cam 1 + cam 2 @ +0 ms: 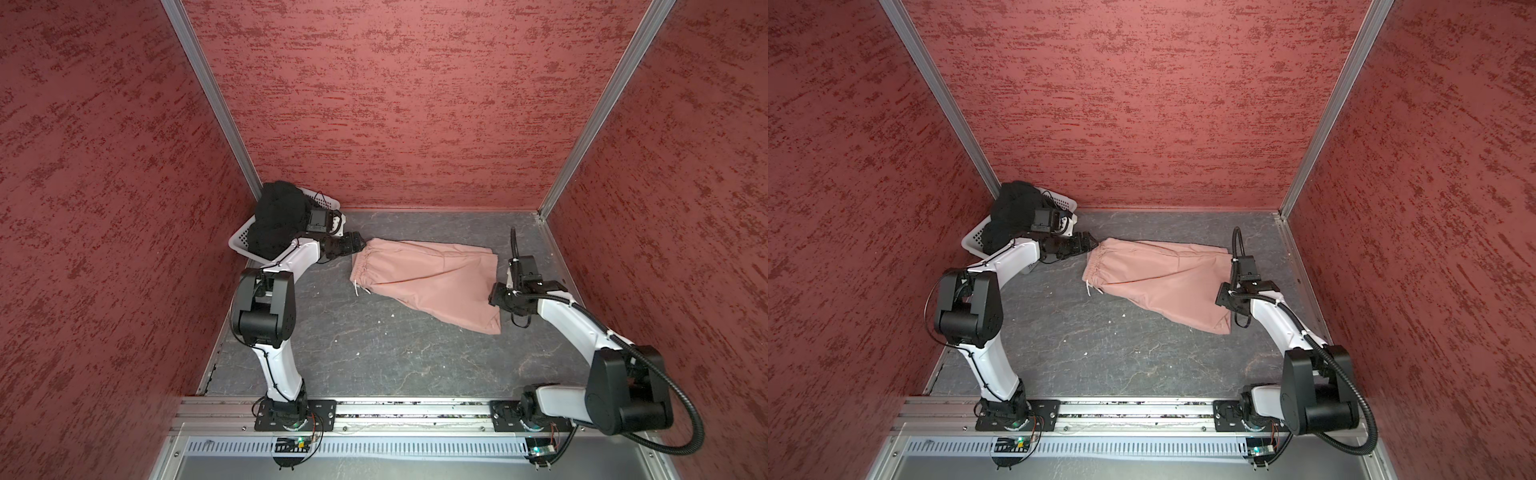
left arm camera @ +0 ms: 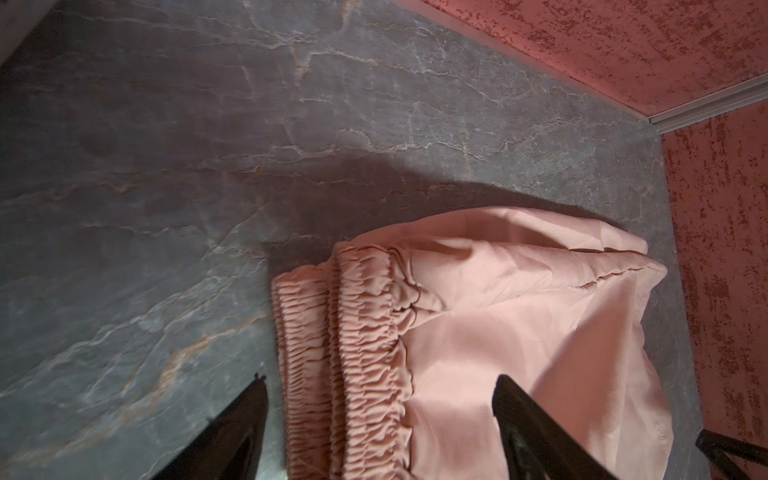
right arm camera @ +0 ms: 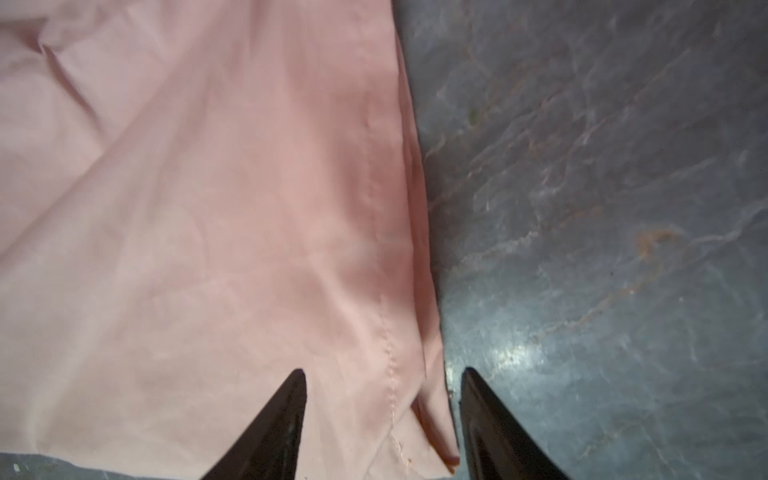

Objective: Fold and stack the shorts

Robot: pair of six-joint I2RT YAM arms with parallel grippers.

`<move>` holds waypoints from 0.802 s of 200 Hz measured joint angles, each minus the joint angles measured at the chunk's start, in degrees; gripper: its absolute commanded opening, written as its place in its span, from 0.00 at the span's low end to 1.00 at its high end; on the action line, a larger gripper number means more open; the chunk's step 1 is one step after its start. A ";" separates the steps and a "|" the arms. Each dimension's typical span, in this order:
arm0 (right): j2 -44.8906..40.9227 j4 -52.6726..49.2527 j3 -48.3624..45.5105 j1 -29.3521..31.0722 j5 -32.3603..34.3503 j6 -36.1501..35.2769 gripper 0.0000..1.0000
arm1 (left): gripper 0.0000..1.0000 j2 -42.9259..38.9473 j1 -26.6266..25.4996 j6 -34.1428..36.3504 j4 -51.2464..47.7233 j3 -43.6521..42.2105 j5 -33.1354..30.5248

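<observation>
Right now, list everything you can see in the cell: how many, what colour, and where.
pink shorts: one, dusty pink, spread on the middle of the table
drawstring: one, pale, at the waistband's near end
black shorts: one, black, heaped in the basket
basket: one, white perforated, far left corner
table: one, grey marbled
walls: three, red textured, left, back, right
left arm: one, white and black, left side
right arm: one, white and black, right side
left hand: one, black, open, at the pink waistband
right hand: one, black, open, at the pink leg hem
</observation>
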 measured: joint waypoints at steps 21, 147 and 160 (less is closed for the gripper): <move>3.21 3.39 2.99 -1.60 0.09 -1.66 0.61 | 0.78 3.69 -0.98 0.70 -0.79 3.50 -0.74; 24.22 23.93 10.38 -10.29 -12.02 -9.18 0.59 | 0.15 9.11 -2.58 1.25 -3.23 6.34 -1.40; 25.46 25.97 10.64 -10.25 -14.21 -9.35 0.58 | 0.11 9.11 -2.58 1.31 -3.26 6.34 -1.27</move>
